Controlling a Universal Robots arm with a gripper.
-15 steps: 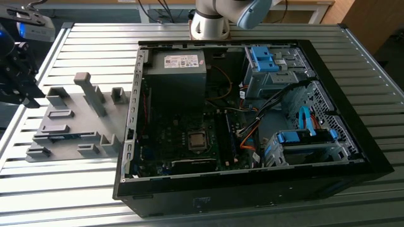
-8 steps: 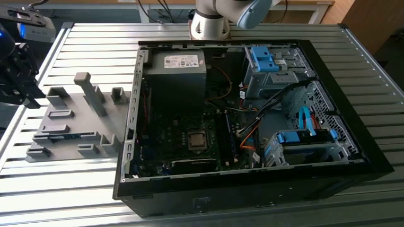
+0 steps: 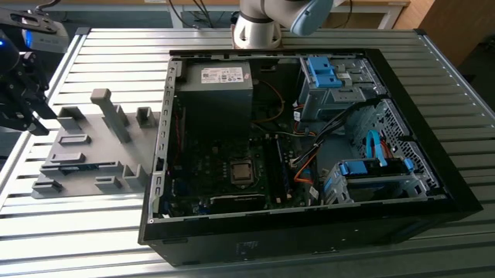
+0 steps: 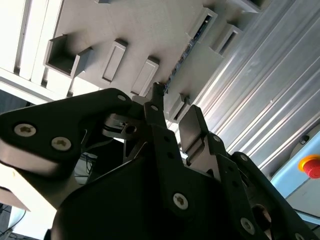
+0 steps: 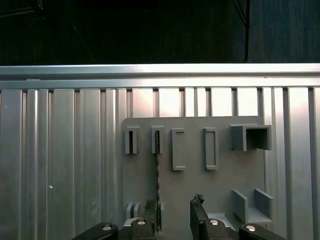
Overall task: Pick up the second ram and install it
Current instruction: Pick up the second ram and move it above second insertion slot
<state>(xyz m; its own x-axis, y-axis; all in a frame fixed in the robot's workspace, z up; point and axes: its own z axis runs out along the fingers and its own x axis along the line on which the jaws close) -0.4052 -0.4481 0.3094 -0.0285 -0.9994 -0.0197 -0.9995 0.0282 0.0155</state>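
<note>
The second ram (image 5: 158, 175) stands on edge in a slot of the grey holder plate (image 5: 215, 185), showing as a thin dark stick. In the second wrist view the ram (image 4: 186, 52) has a blue-green sheen. In the exterior view the ram (image 3: 77, 168) lies low on the plate (image 3: 87, 124), at that view's left. My gripper (image 3: 25, 107) hangs above the plate's outer edge. Its fingers stand open in both wrist views (image 5: 175, 220) (image 4: 175, 107), with nothing between them, above the near end of the ram.
An open computer case (image 3: 309, 231) lies beside the plate, with the motherboard (image 3: 232, 174), cables and blue drive brackets (image 3: 323, 72) inside. Tall grey blocks (image 3: 112, 113) rise from the plate. The arm's base (image 3: 259, 29) stands behind the case. A red stop button (image 4: 312, 165) sits off the table.
</note>
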